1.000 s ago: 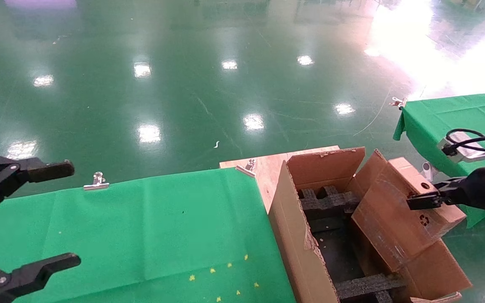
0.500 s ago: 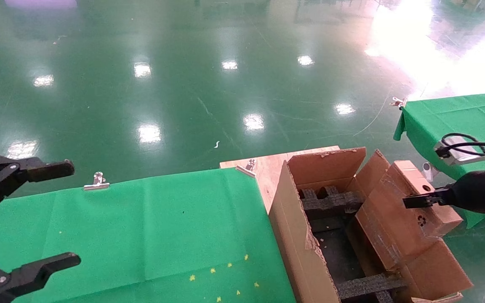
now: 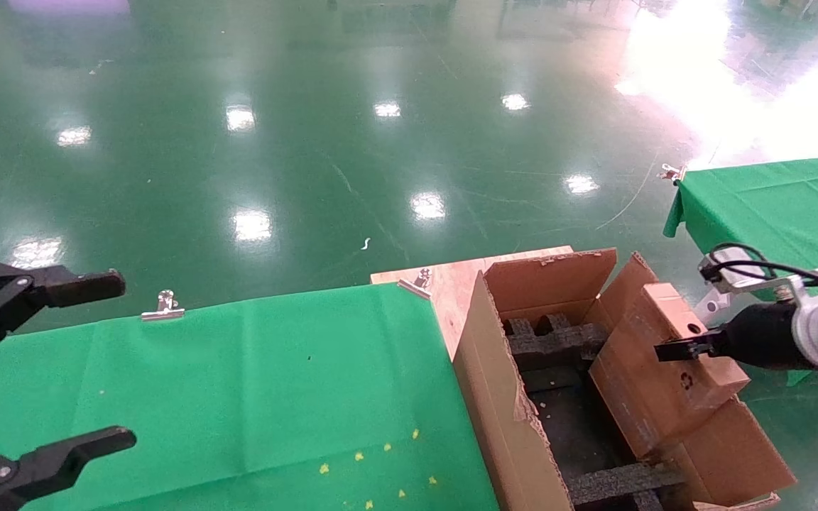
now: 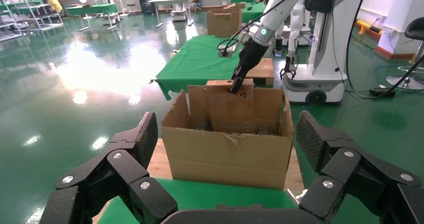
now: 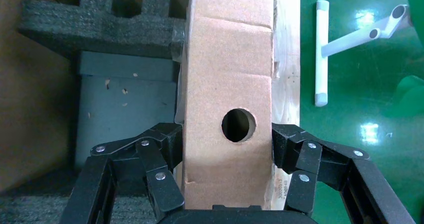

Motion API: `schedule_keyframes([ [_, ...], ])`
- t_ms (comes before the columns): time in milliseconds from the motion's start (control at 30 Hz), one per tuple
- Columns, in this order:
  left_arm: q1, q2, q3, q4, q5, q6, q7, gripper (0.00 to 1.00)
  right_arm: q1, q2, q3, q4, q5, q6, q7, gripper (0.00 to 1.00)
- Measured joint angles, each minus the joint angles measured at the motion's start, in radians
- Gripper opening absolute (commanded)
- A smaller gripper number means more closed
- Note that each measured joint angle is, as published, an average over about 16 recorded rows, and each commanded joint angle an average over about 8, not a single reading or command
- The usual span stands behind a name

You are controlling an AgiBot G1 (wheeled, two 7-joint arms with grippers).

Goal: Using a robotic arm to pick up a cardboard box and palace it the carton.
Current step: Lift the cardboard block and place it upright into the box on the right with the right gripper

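Both fingers of the right gripper (image 5: 227, 149) squeezed the cardboard box (image 3: 664, 369) beside its hole; it looked light, stiff, over the carton (image 3: 515, 426).

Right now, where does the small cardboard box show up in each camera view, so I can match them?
Head view: cardboard box lower right, tilted over the carton, held by the right gripper.
Left wrist view: box centre, standing in the carton beyond the open left gripper.
Right wrist view: box fills the centre, between the fingers.
Shared landmark: its round hole.
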Motion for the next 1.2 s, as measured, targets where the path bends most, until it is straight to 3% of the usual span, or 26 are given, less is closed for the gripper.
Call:
schedule_keyframes([
  [533,0.0,0.0,0.0,0.0,0.0,0.0,0.0,1.0,-0.097,-0.106,-0.037,-0.094,-0.005,0.097,0.027,0.0],
  [1200,0.0,0.0,0.0,0.0,0.0,0.0,0.0,1.0,-0.196,-0.22,-0.061,-0.244,0.047,0.142,-0.03,0.0],
])
